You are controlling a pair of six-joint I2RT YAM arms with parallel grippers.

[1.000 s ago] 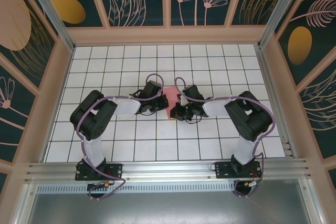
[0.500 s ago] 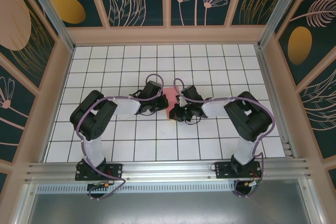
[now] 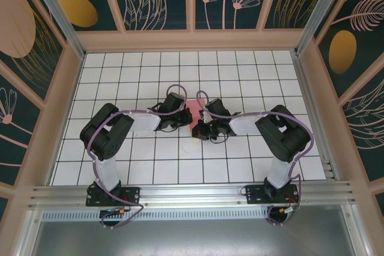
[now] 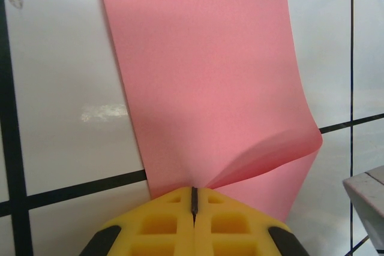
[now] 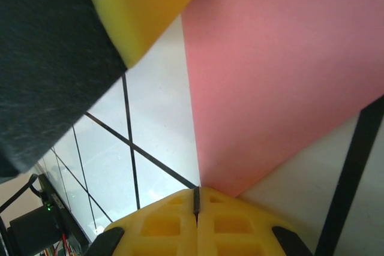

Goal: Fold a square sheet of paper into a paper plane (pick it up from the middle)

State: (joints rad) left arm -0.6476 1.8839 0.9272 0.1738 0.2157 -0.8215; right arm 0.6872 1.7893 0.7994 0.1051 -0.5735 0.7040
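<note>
Pink paper (image 4: 204, 76) lies at the middle of the surface (image 4: 66, 88), one side curling up off it. Your left fingers (image 4: 168, 220) are closed, pinching its near edge; your right fingers (image 5: 231, 220) are closed on a corner. You look to be mid-fold, so next carry the pinched edge across, align it, then press the crease.

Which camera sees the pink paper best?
The left wrist view: the pink paper spreads wide there, with one edge curling up. The right wrist view shows a slanted part of it; the top view, just a small far-off patch.
</note>
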